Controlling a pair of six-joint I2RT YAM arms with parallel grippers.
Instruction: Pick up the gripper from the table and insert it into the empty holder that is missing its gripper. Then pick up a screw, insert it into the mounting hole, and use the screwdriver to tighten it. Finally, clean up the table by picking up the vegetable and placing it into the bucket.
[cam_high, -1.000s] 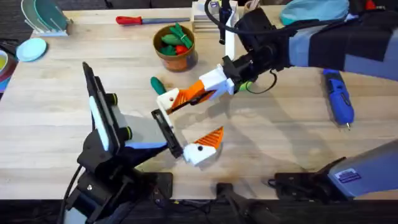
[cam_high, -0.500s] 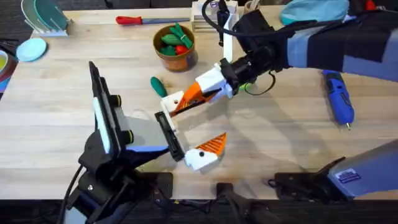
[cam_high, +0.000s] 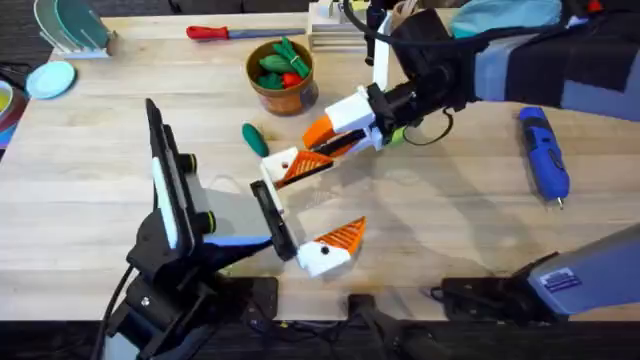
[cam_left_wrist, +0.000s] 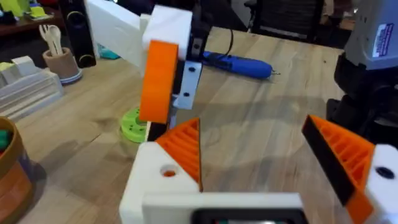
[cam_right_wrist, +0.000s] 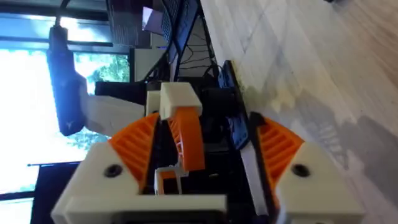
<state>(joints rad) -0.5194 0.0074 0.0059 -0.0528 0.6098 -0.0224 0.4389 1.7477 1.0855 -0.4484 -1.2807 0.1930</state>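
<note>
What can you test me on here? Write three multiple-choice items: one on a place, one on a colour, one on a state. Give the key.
1. Where is the screwdriver?
A. On the table, left arm's side
B. On the table, right arm's side
C. Held off the table

2. What colour is the hand screwdriver's handle?
A. Red
B. Yellow
C. Black

3. How is the left gripper?
A. Shut on the screwdriver
B. Shut on nothing
C. Open, nothing between its fingers

Key: B, the screwdriver lies flat on the wood there; A, the hand screwdriver at the far edge is red-handled; C, the left gripper is spread wide over bare table.
</note>
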